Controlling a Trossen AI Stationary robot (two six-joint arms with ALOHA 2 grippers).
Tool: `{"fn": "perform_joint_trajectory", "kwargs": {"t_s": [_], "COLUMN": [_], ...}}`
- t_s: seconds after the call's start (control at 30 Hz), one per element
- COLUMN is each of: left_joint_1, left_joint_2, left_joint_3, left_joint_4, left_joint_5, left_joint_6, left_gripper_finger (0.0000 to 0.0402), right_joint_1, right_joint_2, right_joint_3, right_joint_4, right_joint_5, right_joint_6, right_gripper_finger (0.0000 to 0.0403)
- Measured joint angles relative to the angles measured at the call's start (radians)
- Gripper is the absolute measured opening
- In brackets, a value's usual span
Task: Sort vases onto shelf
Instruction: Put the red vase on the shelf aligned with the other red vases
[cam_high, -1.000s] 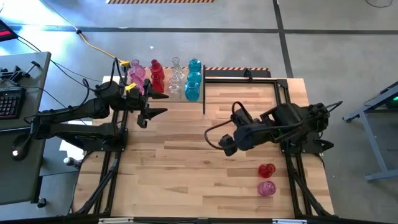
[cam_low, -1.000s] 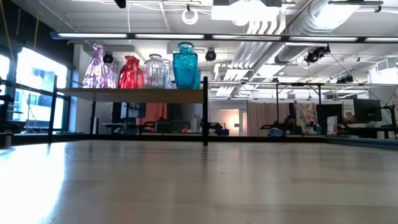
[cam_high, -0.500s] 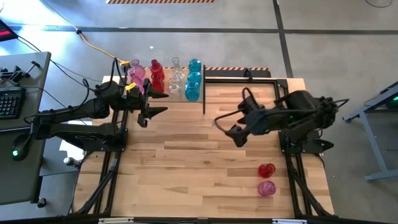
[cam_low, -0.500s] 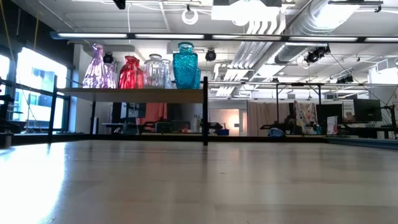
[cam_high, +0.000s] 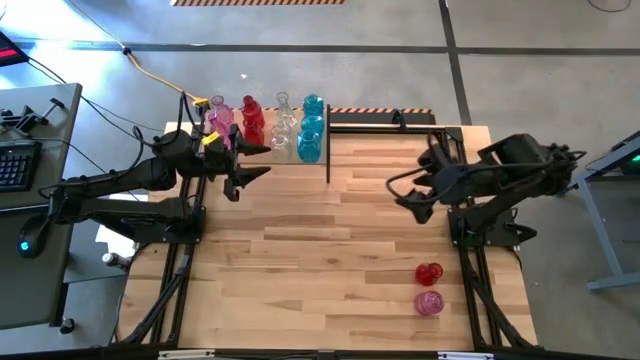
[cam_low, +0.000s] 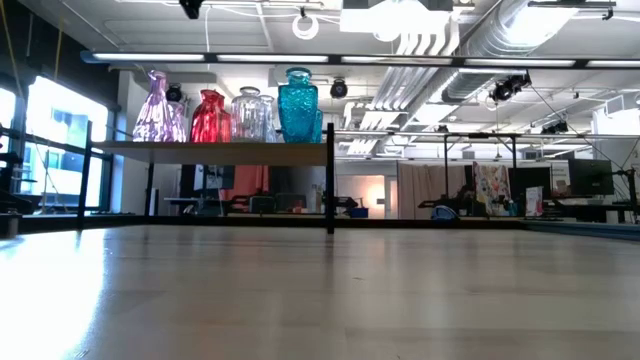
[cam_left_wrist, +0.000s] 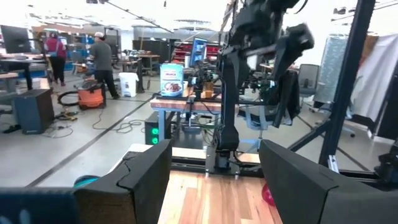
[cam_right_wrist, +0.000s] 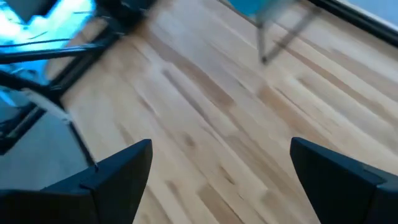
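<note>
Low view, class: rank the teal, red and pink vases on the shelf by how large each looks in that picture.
1. Pink vase and teal vase: they look alike in size, so I leave them unranked.
2. Red vase: smallest.
They may stand at different depths on the shelf, so true sizes are unsure.

The shelf sits at the far left corner of the surface, with the vases standing on it in rows. Two more vases stand together near the surface's front right. The left hand hovers beside the shelf; the right hand hangs above the right half.
</note>
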Motion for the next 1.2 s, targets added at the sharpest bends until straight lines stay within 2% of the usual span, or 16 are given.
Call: {"fn": "perform_joint_trajectory", "kwargs": {"t_s": [0.27,0.47,0.87,1.0,1.2], "left_joint_1": [0.0,0.0,0.0,0.0,-0.006], "left_joint_2": [0.0,0.0,0.058,0.079,0.081], "left_joint_3": [0.0,0.0,0.0,0.0,0.0], "left_joint_4": [0.0,0.0,0.0,0.002,0.051], "left_joint_5": [-0.063,-0.07,-0.096,-0.095,-0.094], "left_joint_6": [-0.022,-0.026,-0.027,-0.028,-0.06], "left_gripper_finger": [0.0234,0.0234,0.0234,0.0234,0.0234], "right_joint_1": [0.001,0.001,0.002,0.034,0.139], "right_joint_2": [-0.256,-0.36,-0.371,-0.371,-0.371], "right_joint_3": [-0.352,-0.539,-0.818,-0.867,-0.912], "right_joint_4": [0.002,0.003,0.107,0.13,0.146], "right_joint_5": [-0.024,-0.14,-0.414,-0.454,-0.455], "right_joint_6": [0.239,0.367,0.425,0.474,0.636], "right_gripper_finger": [0.0362,0.0362,0.0362,0.0362,0.0362]}}
